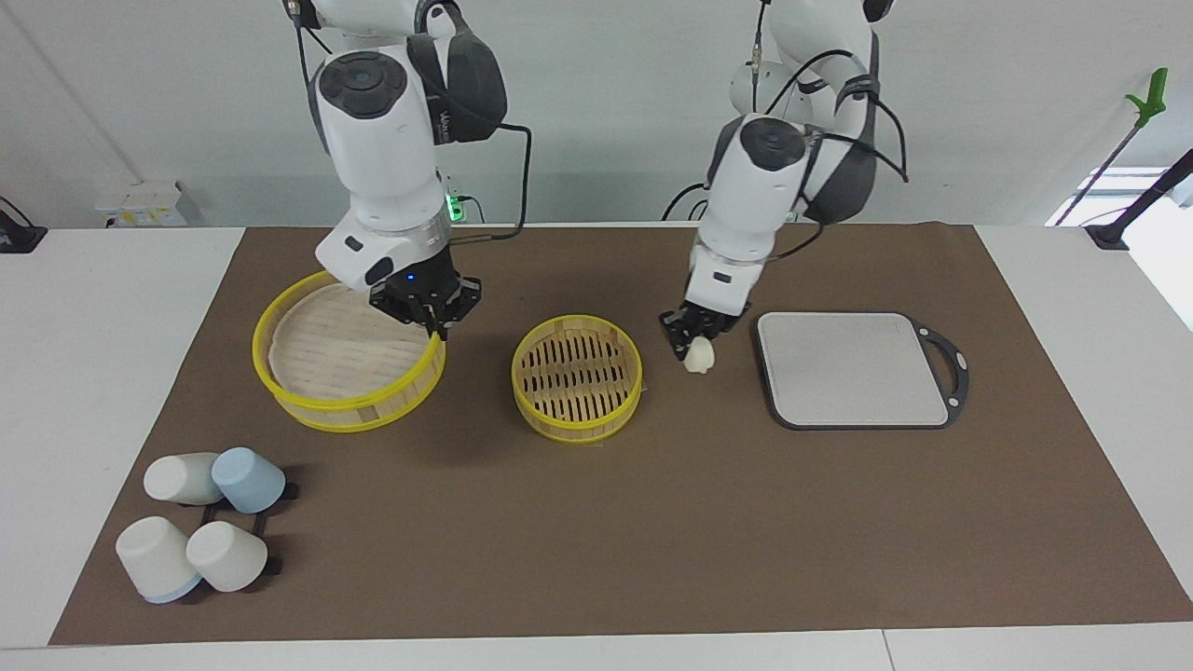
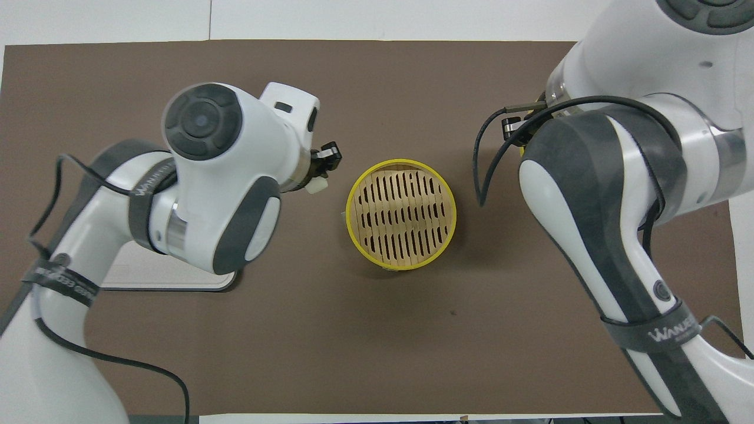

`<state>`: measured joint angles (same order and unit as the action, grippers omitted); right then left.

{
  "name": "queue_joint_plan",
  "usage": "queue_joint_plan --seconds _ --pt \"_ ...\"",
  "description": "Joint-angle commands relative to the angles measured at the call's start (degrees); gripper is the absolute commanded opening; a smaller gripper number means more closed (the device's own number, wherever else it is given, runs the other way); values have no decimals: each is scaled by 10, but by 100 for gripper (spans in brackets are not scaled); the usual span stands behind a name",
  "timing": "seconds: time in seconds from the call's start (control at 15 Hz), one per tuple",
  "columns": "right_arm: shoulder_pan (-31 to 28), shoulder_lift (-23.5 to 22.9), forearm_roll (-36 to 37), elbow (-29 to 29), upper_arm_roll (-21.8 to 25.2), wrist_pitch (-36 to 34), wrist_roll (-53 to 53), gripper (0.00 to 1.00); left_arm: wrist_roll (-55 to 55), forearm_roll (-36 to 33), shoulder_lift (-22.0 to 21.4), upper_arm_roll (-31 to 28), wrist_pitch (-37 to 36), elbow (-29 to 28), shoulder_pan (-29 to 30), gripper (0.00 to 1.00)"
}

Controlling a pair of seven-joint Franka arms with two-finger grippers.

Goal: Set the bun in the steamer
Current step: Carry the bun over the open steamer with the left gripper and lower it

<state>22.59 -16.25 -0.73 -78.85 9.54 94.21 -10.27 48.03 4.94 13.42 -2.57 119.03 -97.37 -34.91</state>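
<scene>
The bun (image 1: 697, 355) is held clenched in the left gripper (image 1: 688, 337), raised over the brown mat (image 1: 746, 522) between the grey board (image 1: 853, 368) and the open steamer base (image 1: 577, 376). The base lies just beside the bun, toward the right arm's end; the left arm is the nearer. The bun looks smooth, rounded and soft. Slatted bamboo floor, yellow rim. The woven top tier (image 1: 347, 359) is gripped at its rim by the right gripper (image 1: 431, 315), over the mat's right-arm end.
</scene>
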Motion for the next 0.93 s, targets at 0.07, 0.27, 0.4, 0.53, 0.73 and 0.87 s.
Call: queue_joint_plan --seconds 0.07,0.27,0.4,0.53,0.73,0.87 --pt "-18 17 -7 -34 -7 5 30 0 13 6 34 -13 52 -9 -64 36" --pt "-18 26 -8 -53 -8 11 28 0 9 -46 78 -13 109 -26 -101 37" --pt "-16 29 -8 -65 -8 18 25 0 6 -59 86 -12 144 -47 -104 37" --pt "-15 36 -8 -79 -7 32 25 0 1 -61 88 -12 160 -56 -110 38" --pt "-12 38 -8 -82 -7 43 21 0 1 -61 93 -13 175 -64 -116 57" --pt "-11 38 -8 -82 -8 44 18 0 6 -60 93 -12 170 -63 -116 100"
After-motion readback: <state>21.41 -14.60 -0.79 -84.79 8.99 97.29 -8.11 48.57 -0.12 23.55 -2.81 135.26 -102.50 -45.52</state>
